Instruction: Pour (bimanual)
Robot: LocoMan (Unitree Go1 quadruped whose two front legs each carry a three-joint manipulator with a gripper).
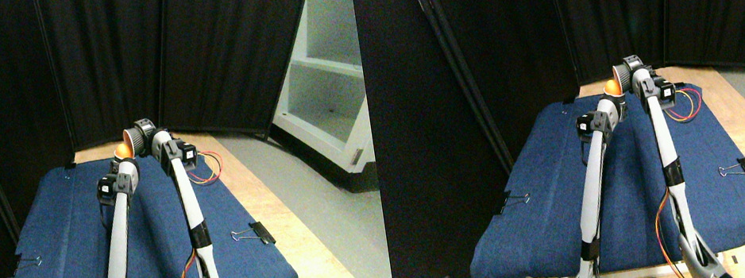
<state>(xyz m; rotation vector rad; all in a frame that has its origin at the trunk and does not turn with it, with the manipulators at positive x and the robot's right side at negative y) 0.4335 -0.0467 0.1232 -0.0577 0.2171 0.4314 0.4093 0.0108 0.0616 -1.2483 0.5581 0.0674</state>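
Orange ball (pixel 121 151) at left pincer (pixel 136 140) (grip unclear) | right pincer (pixel 119 174) unclear | no legible writing

Two side-by-side eyes are looking forward and down from above the robot, sharing the blue denim-like cloth-covered table (pixel 60 255) and black curtains (pixel 112 55).

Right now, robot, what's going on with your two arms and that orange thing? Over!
Both arms reach out over the blue cloth. Orange thing sits at the end of the left arm, by the right gripper. Grip unclear. Nothing blocking.
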